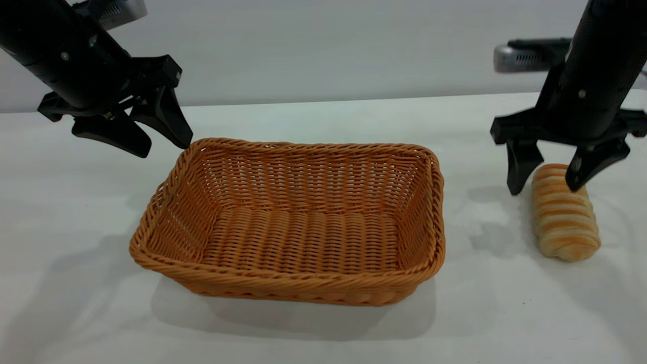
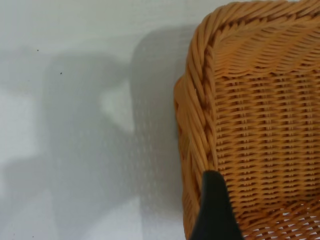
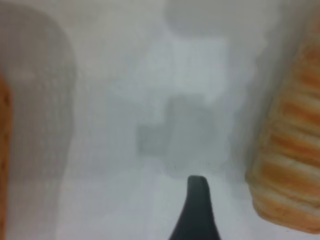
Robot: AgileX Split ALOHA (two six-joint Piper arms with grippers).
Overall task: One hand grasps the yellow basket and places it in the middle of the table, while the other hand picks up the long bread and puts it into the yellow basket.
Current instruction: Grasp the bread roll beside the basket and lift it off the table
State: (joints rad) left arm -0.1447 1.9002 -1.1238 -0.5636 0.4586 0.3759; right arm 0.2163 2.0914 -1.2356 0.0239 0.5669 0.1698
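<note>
Basket: the yellow basket [image 1: 288,222] is set mid-tabletop [image 1: 76,313], empty.
Bread: the long bread [image 1: 565,212] lies right, ungrasped.
Left hand [image 1: 164,144]: spread, empty, at far-left rim.
Right hand [image 1: 548,188]: spread, straddling bread's far end.
Left: grasp, transfer.

Empty yellow basket [image 1: 288,222] mid-table, right gripper [image 1: 548,184] spread over long bread [image 1: 565,212]

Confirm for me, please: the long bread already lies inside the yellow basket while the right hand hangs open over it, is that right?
Not quite. The long bread lies on the table, to the right of the yellow basket, which is empty. The exterior view shows this. The right hand does hang open over the bread.
</note>
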